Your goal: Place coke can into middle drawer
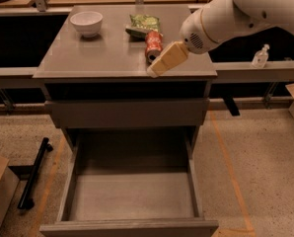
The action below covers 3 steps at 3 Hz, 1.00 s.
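- Status: we judge the task barely started. The can (153, 42) lies on the desk (97, 58) and has not been lifted or moved toward the drawer (132, 201)
- Location of the can: it sits on the right half of the desk top. Its far end is just beside the bag (143, 24), and we cannot tell whether the two touch. The bowl (86, 22) stands well apart to the left
- Drawer: it is pulled out below the desk with its grey floor exposed and nothing visible inside. We consider it ready to receive the can
- Tool (159, 65): it hangs at the near end of the can, close to the front edge of the desk, with the arm reaching in from the right. It overlaps the can's near end in this view. We cannot tell whether it is open, closed or in contact with the can
- Orientation: the can lies on its side, its long axis running front to back across the desk and its near end angled slightly left. One round end faces the front edge; we cannot tell top from base
- Outstanding, in our judgement: grip the can, lift it, carry it forward and down, and release it in the drawer
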Tool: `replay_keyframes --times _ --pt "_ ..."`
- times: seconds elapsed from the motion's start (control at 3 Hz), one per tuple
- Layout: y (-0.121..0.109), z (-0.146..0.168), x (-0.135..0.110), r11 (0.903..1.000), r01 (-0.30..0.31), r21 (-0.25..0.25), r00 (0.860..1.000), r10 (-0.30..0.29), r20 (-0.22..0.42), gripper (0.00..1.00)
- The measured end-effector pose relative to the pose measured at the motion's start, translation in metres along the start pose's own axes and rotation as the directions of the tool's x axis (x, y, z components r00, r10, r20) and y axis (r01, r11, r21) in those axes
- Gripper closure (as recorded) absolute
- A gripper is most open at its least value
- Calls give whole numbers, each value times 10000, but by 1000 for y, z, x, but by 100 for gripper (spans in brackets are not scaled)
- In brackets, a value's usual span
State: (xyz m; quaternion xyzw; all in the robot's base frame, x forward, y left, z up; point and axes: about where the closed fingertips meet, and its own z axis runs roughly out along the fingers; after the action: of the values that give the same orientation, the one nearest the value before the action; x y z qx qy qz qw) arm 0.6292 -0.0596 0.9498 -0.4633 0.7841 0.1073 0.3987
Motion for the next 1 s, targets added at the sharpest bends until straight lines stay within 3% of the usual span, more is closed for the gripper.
replay_keyframes --times 0.33,1.0 --pt "-8 16 -3 9984 -543 178 9981 538 283 0" --pt "-58 81 -22 9813 -1515 1185 9837 1379 1156 0"
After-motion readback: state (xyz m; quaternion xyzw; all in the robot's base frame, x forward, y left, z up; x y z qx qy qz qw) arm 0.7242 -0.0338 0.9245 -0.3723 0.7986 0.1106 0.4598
